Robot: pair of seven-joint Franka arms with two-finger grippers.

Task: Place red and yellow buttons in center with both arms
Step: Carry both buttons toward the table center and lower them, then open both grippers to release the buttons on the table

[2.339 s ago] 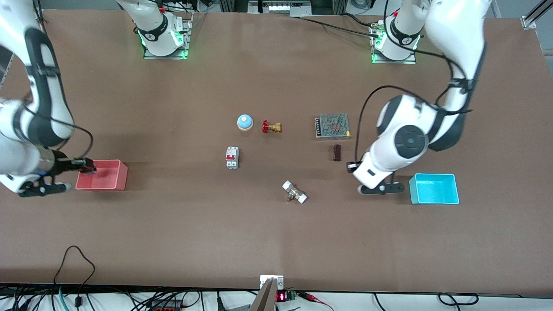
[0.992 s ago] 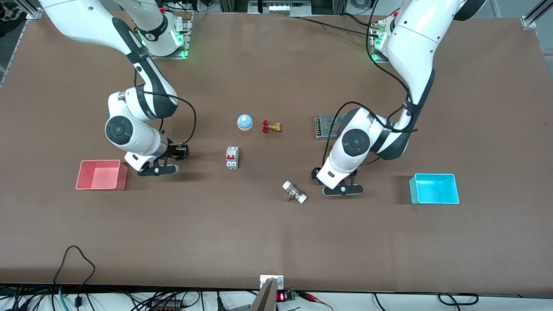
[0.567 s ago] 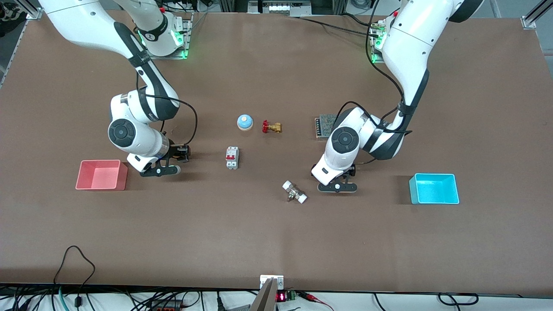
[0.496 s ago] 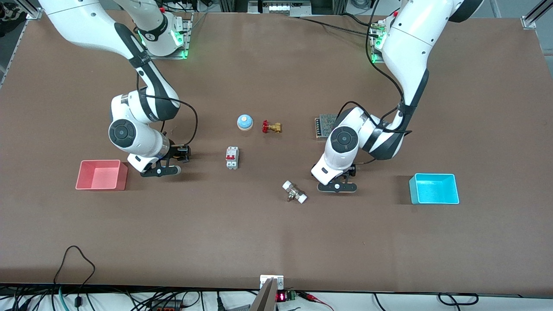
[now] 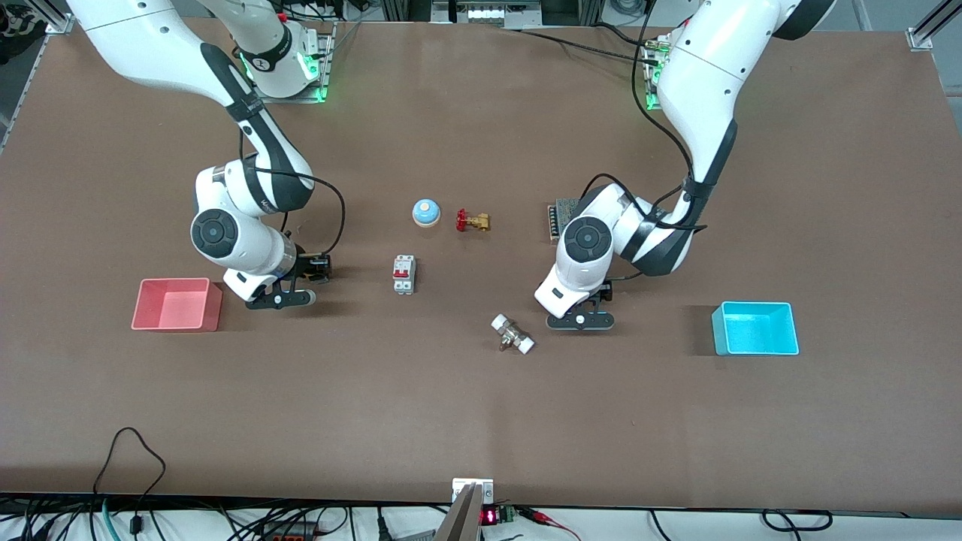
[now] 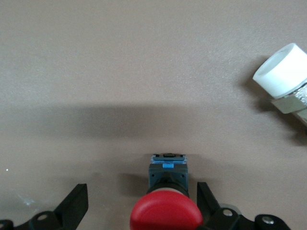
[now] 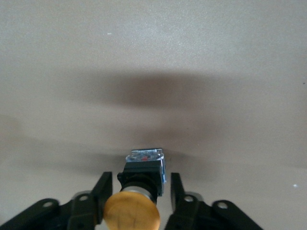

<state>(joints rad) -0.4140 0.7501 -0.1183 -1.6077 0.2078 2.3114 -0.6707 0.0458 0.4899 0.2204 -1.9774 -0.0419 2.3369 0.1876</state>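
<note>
Red button (image 6: pixel 166 215) sits between left hand's (image 6: pixel 139 203) spread fingers; right hand (image 7: pixel 139 194) opens around yellow button (image 7: pixel 132 212)

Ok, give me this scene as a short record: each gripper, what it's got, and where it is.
left gripper: low over the table beside the white-capped fitting, jaws open
red button: between the left jaws, not clamped
right gripper: low over the table between the pink bin and the circuit breaker, jaws opening
yellow button: between the right jaws, not clamped
</note>
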